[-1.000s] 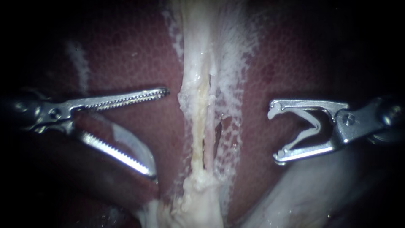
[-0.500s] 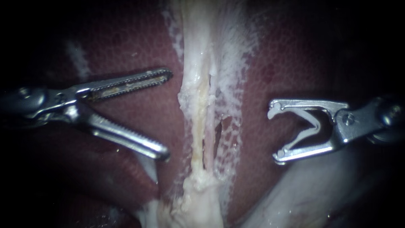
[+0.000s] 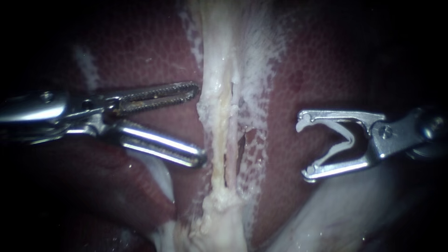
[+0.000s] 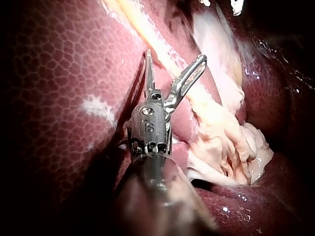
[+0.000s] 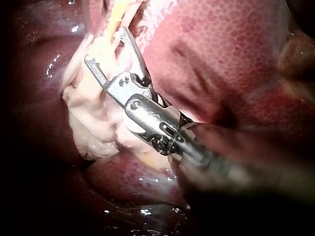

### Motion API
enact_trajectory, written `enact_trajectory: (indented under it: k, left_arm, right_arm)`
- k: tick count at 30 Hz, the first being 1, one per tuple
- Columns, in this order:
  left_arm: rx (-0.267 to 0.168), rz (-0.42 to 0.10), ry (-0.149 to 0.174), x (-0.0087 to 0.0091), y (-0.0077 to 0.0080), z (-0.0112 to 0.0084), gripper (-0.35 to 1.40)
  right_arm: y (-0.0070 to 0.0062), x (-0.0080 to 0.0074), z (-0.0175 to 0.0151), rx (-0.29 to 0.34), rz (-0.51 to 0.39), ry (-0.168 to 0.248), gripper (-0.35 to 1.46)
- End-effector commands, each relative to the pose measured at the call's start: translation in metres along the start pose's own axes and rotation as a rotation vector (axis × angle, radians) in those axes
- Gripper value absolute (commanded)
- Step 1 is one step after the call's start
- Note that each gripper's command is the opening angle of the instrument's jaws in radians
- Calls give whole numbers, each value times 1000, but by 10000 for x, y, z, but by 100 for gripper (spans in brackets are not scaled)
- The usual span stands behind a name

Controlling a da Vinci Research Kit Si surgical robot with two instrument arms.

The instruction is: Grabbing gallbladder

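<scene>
A pale band of tissue [image 3: 219, 116] runs down the middle of the dark red liver [image 3: 149, 56], splitting into thin strands near a slit [image 3: 241, 144]. My left instrument [image 3: 200, 125] comes in from the left with jaws open; both tips lie just beside the band and grip nothing. In the left wrist view its jaws [image 4: 174, 58] straddle the yellowish strand [image 4: 165, 56] without closing. My right instrument [image 3: 303, 148] stays apart on the right, its wide jaws holding a white clip [image 3: 343, 140] along their inner faces. A smooth pale bulge [image 3: 336, 214], perhaps the gallbladder, lies below it.
A lumpy white mass [image 3: 219, 224] sits at the foot of the band, also in the left wrist view [image 4: 221, 142] and the right wrist view [image 5: 93, 118]. A pale flap [image 3: 158, 175] lies under my left instrument. White fatty film [image 3: 261, 70] spreads right of the band.
My left instrument has moved right to the band's edge. Its lower jaw has lifted off the pale flap and the jaws have narrowed. The right instrument has not moved.
</scene>
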Motion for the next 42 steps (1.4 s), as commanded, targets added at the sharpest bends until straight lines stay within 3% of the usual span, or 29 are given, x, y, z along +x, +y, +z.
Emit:
enact_trajectory:
  k: [1,12,18,27,42]
  left_arm:
    - [-3,-7,2,-1,0,1,71]
    - [-48,-83,24,2,0,15,34]
    - [-76,-113,45,5,5,15,-35]
    - [-104,-150,65,12,16,10,-35]
    - [-117,-159,68,11,11,8,-35]
  right_arm:
    - [0,0,0,0,0,0,60]
    - [1,0,0,-1,0,0,60]
    - [1,-1,0,-1,0,0,60]
    - [1,-1,1,-1,0,0,60]
    - [1,-1,1,-1,0,0,60]
